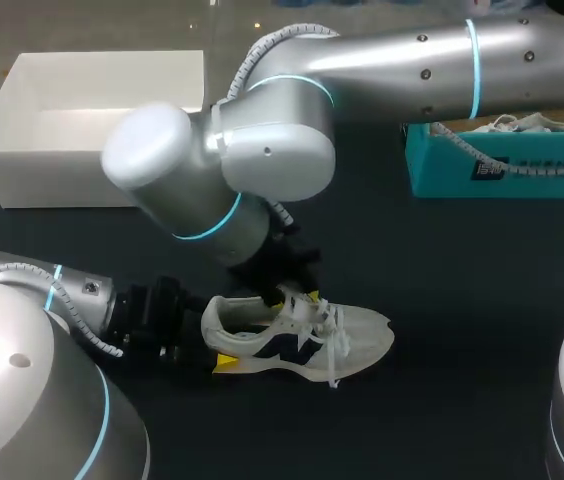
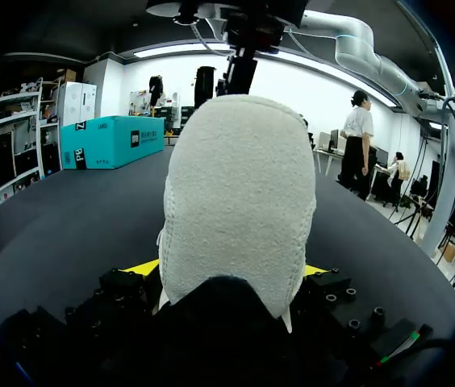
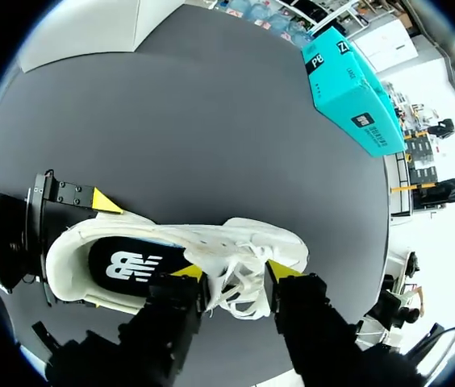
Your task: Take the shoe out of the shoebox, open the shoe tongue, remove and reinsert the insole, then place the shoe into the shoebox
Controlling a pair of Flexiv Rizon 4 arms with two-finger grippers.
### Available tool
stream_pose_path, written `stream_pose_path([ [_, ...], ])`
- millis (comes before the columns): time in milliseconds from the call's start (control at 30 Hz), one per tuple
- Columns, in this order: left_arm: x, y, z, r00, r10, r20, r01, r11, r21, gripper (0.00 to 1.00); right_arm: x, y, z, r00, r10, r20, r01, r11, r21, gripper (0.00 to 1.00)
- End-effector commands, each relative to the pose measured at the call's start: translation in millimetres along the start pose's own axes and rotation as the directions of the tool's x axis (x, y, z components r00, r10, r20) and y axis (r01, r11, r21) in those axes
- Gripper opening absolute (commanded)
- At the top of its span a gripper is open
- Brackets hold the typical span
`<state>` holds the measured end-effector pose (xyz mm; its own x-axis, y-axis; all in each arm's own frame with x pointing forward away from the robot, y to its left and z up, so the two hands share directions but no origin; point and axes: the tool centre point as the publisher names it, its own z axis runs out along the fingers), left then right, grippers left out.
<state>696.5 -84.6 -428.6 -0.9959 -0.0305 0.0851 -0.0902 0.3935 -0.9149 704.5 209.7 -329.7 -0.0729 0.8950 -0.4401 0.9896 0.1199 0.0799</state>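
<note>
A white sneaker [image 1: 302,340] with a dark logo lies on its sole on the black table, toe pointing right. My left gripper [image 1: 217,335] comes in from the left, and the heel [image 2: 240,201] fills the wide gap between its yellow tips. My right gripper [image 3: 233,272] comes down from above. One of its yellow tips is inside the shoe mouth and the other is on the laces, with the tongue and laces pinched between them. The dark insole [image 3: 131,264] shows inside the shoe. My right arm's wrist hides part of the shoe mouth in the head view.
An open white shoebox [image 1: 62,185] stands at the back left. At the back right is a teal box [image 1: 502,170] holding another shoe. My right arm's big elbow [image 1: 212,150] hangs over the table's middle.
</note>
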Motion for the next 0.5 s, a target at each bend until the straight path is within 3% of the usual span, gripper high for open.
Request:
stream_pose_path([
  [33, 0.3, 1.7, 1.1, 1.0, -0.001, 0.003, 0.001, 1.0, -0.004, 0.0, 0.0, -1.7, 1.0, 0.886, 0.464, 0.008, -0.464, 0.886, 0.006, 0.0],
  [267, 0.3, 1.7, 1.1, 1.0, -0.001, 0.003, 0.001, 1.0, -0.004, 0.0, -13.2, -3.2, 5.6, 0.885, 0.465, 0.009, -0.465, 0.885, 0.018, 0.0],
  [500, 0.3, 1.7, 1.1, 1.0, -0.001, 0.003, 0.001, 1.0, -0.004, 0.0, -53.1, -7.9, 14.6, 0.9, 0.436, 0.027, -0.436, 0.896, 0.078, 0.0],
])
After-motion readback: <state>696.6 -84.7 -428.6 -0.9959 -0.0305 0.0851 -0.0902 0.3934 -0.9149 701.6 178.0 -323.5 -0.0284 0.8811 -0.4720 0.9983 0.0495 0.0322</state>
